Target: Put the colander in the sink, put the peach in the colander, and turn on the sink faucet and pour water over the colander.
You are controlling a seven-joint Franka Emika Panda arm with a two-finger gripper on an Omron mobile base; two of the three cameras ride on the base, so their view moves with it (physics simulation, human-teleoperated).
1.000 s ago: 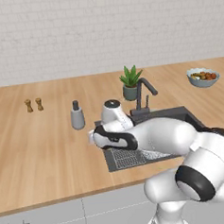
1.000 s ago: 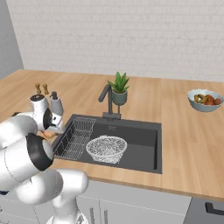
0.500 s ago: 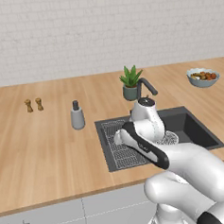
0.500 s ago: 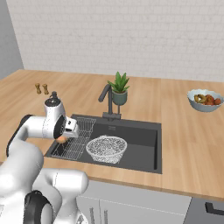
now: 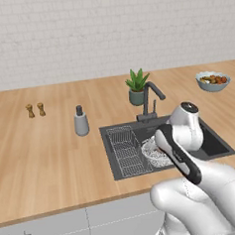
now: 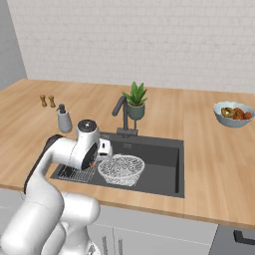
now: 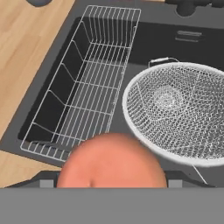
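The peach (image 7: 111, 161) is a round orange-pink fruit low in the hand view, and my gripper (image 7: 111, 180) is shut on it. It hangs over the front of the dark grey sink (image 7: 144, 41), at the near left rim of the colander (image 7: 179, 109). The white-silver mesh colander stands upright and empty in the sink (image 6: 164, 159), with my hand (image 6: 103, 148) just to the left of the colander (image 6: 121, 169). The slim dark faucet (image 6: 121, 107) stands behind the basin with no water running. From the left, my arm covers part of the colander (image 5: 152, 152).
A wire rack (image 7: 87, 83) fills the sink's left part. A grey soap dispenser (image 6: 63, 118) and two small shakers (image 6: 47, 101) stand on the wooden counter to the left. A potted plant (image 6: 135, 102) is behind the faucet, and a bowl of food (image 6: 233, 113) sits far right.
My arm has swung right from the counter beside the sink, across the wire rack, to the colander's rim, carrying the peach.
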